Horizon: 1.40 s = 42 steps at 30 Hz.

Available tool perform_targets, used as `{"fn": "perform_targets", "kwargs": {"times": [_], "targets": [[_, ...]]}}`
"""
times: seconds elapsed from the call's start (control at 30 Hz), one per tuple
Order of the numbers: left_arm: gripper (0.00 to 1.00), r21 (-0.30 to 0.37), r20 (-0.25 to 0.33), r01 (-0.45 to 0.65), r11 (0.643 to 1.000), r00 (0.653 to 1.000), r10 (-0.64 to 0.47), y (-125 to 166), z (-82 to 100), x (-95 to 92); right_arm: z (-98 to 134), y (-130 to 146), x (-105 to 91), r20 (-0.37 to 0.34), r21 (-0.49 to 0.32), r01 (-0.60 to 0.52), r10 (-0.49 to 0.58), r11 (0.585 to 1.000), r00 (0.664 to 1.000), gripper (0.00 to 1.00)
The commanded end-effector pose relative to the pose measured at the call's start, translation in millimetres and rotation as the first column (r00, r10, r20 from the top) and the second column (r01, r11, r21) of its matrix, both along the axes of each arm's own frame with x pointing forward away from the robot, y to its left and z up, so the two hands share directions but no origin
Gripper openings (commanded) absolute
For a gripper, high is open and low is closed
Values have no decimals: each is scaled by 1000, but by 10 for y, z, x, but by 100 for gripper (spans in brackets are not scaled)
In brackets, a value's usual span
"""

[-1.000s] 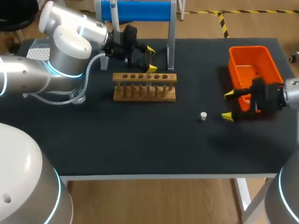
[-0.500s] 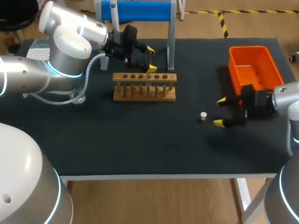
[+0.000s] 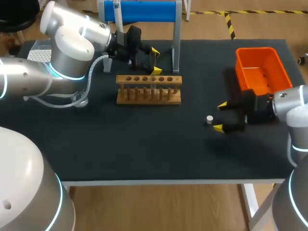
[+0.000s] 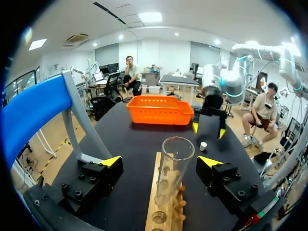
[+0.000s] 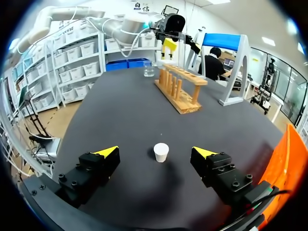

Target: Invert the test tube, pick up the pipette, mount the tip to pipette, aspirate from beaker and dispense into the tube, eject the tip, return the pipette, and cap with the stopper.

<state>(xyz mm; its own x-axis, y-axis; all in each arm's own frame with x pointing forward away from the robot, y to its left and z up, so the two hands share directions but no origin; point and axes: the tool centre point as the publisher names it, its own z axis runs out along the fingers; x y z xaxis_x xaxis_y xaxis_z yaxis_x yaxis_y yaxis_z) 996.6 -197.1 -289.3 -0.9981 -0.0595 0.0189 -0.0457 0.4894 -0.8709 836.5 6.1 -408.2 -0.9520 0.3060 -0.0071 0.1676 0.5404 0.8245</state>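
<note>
Right gripper (image 3: 220, 116): low over the black table (image 3: 144, 149), in front of the orange plastic basket (image 3: 262, 67). Fingers are spread wide and hold nothing.

Small white stopper (image 5: 161, 152):
- Stands on the table, centred on the gap between the right gripper's fingers and just ahead of the yellow tips. It touches neither finger.
- In the head view it sits just beyond the tips, on the side toward the wooden test-tube rack (image 3: 149, 89) and well apart from it.
- Short, plug-shaped, pale and matte, upright on one flat end with a small shadow beside it.

Left gripper (image 3: 155, 60): at the back edge of the rack. Fingers are apart, one on each side of the clear glass test tube (image 4: 172, 168). The wrist view shows open space between the glass and each yellow tip, so there is no grip on the tube.

Test tube:
- Upright in the rack with its open, rounded mouth up, seated in one of the holes. I cannot tell which hole.
- Looks empty. The glass is transparent, and the rack pegs show through its lower part.

Other items:
- A small clear glass beaker (image 5: 148, 70) stands on the table beyond the far end of the rack, as seen from the right wrist.
- A blue-topped grey stand (image 3: 139, 11) is at the table's back edge, behind the left gripper.
</note>
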Motion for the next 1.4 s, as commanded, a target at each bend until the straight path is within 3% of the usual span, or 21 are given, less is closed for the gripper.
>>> {"fn": "perform_targets", "kwargs": {"times": [0.03,0.53,1.2,1.4], "targets": [[100,-1,-2,4,1000,1000,-4,1,-5,14,-53,80,22,7,-1,10,-10,1000,1000,81],[100,-1,-2,4,1000,1000,-4,1,-5,14,-131,180,50,15,-19,22,-22,1000,1000,69],[100,-1,-2,4,1000,1000,-4,1,-5,14,-183,249,181,20,-21,56,-56,998,998,64],[100,-1,-2,4,1000,1000,-4,1,-5,14,-207,267,204,19,-22,62,-62,998,998,52]]}}
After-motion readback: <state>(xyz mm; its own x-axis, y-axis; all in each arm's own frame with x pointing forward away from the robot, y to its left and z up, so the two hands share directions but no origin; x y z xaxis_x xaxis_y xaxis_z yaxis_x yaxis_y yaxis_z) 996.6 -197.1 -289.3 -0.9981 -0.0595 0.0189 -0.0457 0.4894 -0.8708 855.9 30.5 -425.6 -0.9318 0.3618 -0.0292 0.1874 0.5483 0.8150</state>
